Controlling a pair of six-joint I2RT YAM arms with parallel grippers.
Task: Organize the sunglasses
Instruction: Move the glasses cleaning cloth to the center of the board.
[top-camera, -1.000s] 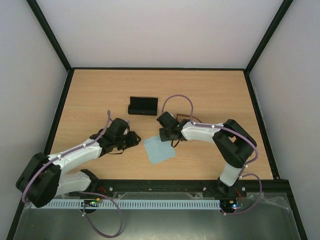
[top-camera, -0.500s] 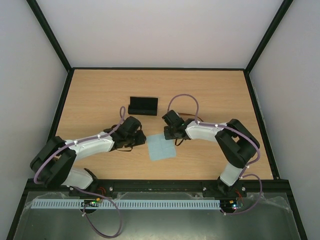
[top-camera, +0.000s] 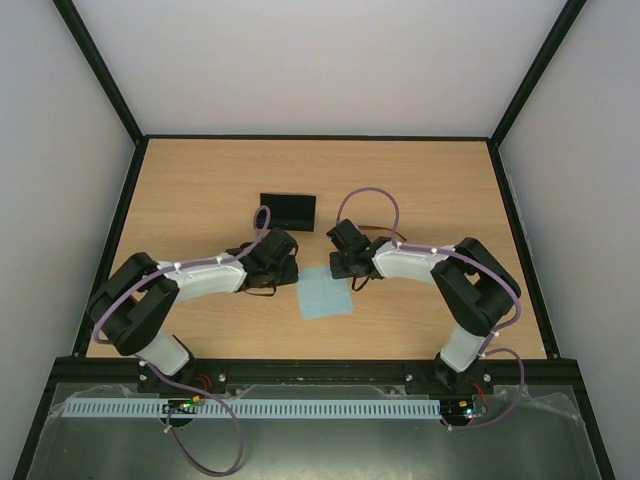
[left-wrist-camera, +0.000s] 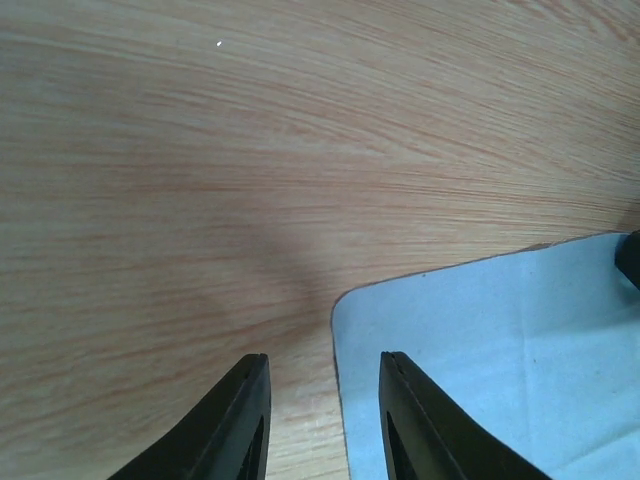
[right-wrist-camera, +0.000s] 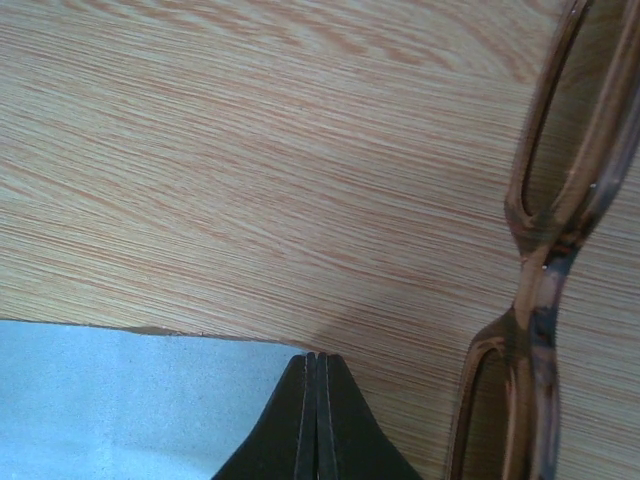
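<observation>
1. Since both arms reach out from the near edge, the first thing met going outward is the light blue cloth (top-camera: 325, 295), lying flat on the wooden table (top-camera: 200, 180) between the two wrists
2. Just beyond the cloth's left corner hangs the left gripper (left-wrist-camera: 322, 365). Its fingers stand apart with a clear gap and nothing held, and in its own view that gap sits over the cloth's rounded corner, one finger above bare wood and the other above the fabric
3. At about the same depth on the other side is the right gripper (right-wrist-camera: 312, 370). Its fingers are pressed together to a single line, and their tips meet the cloth's far edge; whether they nip the fabric or only rest beside it I cannot tell
4. A little farther out lie the sunglasses (right-wrist-camera: 540, 250), flat on the table, apart from the cloth and just to the right of the closed right fingers. Both brown-rimmed lenses show in the right wrist view, and the long axis across them runs roughly the way those fingers point, so the frame lies alongside the gripper and not across its path. From above, the right arm hides most of them
5. My judgement is that the right arm is much the nearer. To take the frame it would need to part its fingers and shift sideways to the right, while the left would have to cross the whole cloth
6. Farthest back the black case (top-camera: 288, 208) sits on the table, beyond both grippers and well apart from the sunglasses
</observation>
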